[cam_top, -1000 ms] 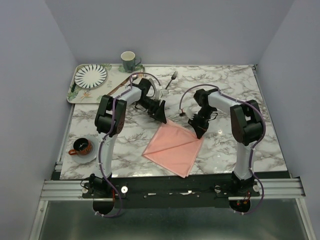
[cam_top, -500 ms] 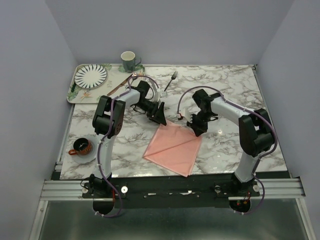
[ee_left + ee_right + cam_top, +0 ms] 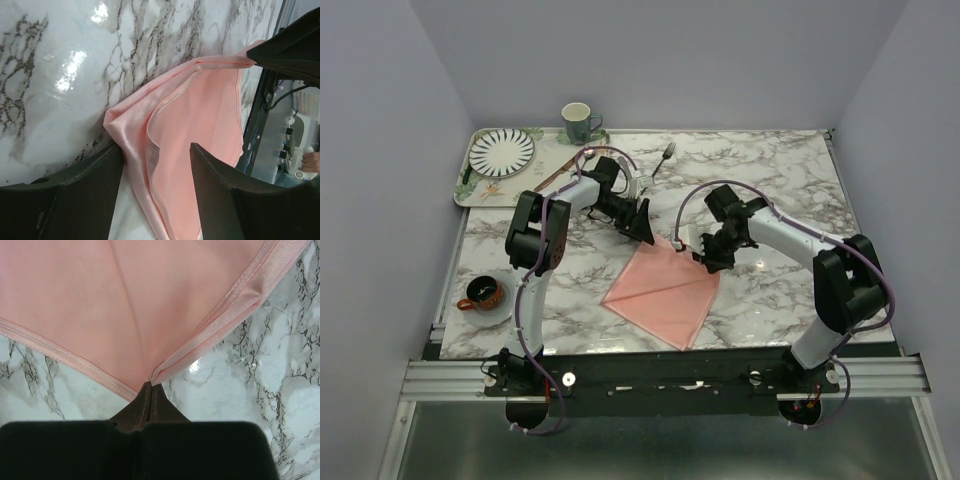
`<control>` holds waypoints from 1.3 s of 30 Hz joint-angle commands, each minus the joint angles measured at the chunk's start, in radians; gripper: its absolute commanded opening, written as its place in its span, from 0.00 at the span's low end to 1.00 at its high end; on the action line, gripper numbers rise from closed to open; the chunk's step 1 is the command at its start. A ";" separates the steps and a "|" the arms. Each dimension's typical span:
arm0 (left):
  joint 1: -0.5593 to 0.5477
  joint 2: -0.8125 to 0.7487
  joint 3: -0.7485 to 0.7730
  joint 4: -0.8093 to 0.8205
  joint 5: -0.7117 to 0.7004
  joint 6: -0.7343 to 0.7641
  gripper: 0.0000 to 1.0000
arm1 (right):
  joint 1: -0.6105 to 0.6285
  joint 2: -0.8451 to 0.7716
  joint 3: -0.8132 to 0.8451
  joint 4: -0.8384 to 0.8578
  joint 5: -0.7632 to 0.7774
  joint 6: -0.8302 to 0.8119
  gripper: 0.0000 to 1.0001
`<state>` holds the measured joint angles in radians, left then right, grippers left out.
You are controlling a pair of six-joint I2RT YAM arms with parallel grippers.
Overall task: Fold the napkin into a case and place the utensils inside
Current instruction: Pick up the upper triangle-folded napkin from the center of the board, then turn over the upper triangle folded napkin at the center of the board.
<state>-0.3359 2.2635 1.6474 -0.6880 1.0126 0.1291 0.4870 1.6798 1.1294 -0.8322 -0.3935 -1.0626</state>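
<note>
**napkin fold in hand, utensils not yet placed**

the soft salmon-pink cloth napkin [image 3: 665,290] is laid on the glossy white marble-veined desk [image 3: 770,170], between the two arms. it is seen as an uneven diamond with one diagonal crease across it. no narrow case has been formed, so the folding step is judged to be in hand and at an early stage.

the right gripper [image 3: 151,386] is clenched on a side corner of the napkin, where the ribbed hem is pinched into a small pleat. the left gripper [image 3: 155,150] is released, with its dark fingers set either side of the far corner. there, two layers of faintly shiny cloth are lapped and slightly lifted, and nothing is held.

the next move is judged to call for that corner to be closed upon through both layers, so that the limp cloth can be carried over evenly without the layers slipping apart.

the slim silver metal fork [image 3: 663,158] is found well apart from the napkin, near the far edge of the desk. the knife cannot be made out.
</note>
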 commanded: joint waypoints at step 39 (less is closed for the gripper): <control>0.017 -0.169 -0.127 0.211 -0.101 0.050 0.00 | -0.148 0.075 0.128 -0.054 -0.133 0.302 0.01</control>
<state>-0.3264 2.1868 1.5379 -0.5381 0.9310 0.1417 0.3683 1.7481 1.2213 -0.8696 -0.4877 -0.8089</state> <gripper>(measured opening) 0.017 0.013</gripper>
